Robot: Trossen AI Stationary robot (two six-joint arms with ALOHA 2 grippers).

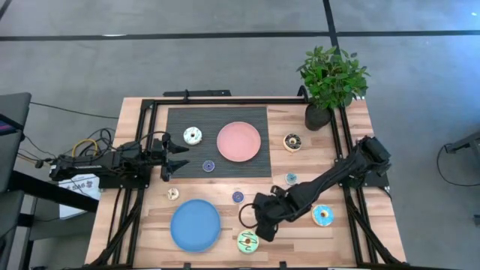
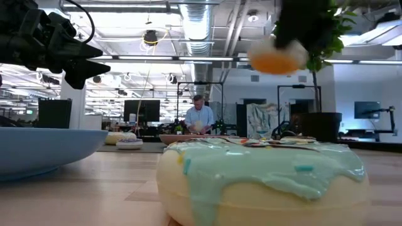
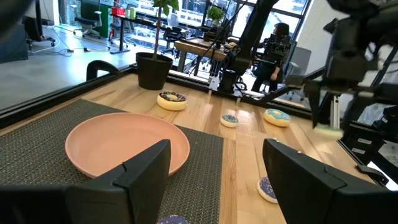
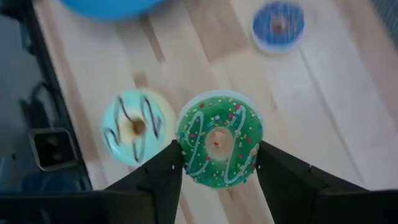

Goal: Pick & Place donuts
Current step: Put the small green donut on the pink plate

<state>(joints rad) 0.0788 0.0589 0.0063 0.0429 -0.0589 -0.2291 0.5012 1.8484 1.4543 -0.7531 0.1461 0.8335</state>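
My right gripper [image 1: 259,217] hovers over the table's near middle, shut on a dark green sprinkled donut [image 4: 219,140]; it also shows raised and blurred in the low view [image 2: 276,59]. Below it lie a lime green donut with dark drizzle [image 4: 134,127] [image 1: 247,241] and a small purple one [image 4: 278,25] [image 1: 238,196]. Flat on the table or mat are a white donut [image 1: 193,136], a small purple [image 1: 208,166], brown [image 1: 292,142], small teal [image 1: 291,178], light blue [image 1: 323,215] and small cream one [image 1: 172,193]. My left gripper [image 1: 176,159] waits open at the mat's left edge. My right gripper pinches the green donut between its two fingers, one finger [image 4: 168,168] on each opposite side of the outer rim [image 4: 186,149]. The fingers come from above, pointing down. The donut lies flat in the hold, icing up, lifted clear of the table.
A pink plate [image 1: 222,142] sits on the dark mat [image 1: 217,120]; a blue plate [image 1: 195,225] lies near the front edge, left of my right gripper. A potted plant [image 1: 330,82] stands at the far right corner. A person stands in the room beyond the table [image 2: 201,119].
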